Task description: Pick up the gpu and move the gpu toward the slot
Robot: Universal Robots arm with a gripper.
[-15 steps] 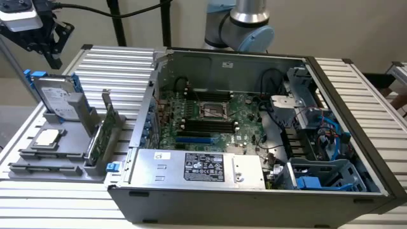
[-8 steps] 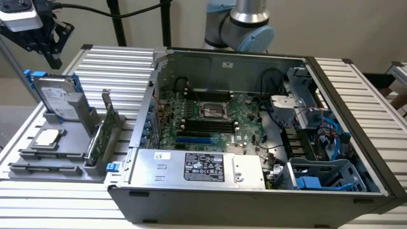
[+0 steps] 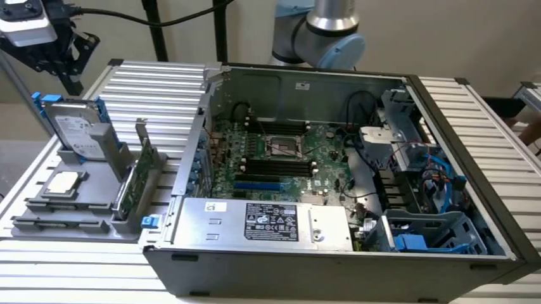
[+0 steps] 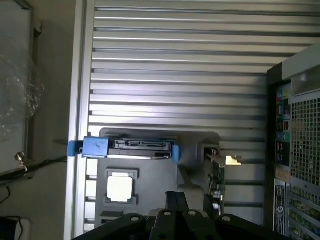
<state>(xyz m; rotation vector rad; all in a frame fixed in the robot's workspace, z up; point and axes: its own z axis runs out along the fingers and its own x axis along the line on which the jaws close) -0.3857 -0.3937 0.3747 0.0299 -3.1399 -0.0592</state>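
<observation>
The gpu (image 3: 140,170) is a thin green card standing edge-on in a grey holder (image 3: 85,209) at the exterior view's left, beside the open computer case. In the wrist view, the gpu (image 4: 218,176) shows its silver end bracket (image 4: 226,160). My gripper (image 3: 73,82) hangs above the grey holder, not far from the card. In the wrist view my gripper (image 4: 176,196) has its two dark fingers pressed together with nothing between them. A blue slot (image 3: 258,187) lies on the motherboard inside the case.
In the same holder, a silver hard drive with blue rails (image 3: 75,128) leans and a small square chip (image 3: 66,183) lies flat. The case's metal wall (image 3: 196,152) stands between the gpu and the motherboard. A power supply (image 3: 262,223) fills the case front.
</observation>
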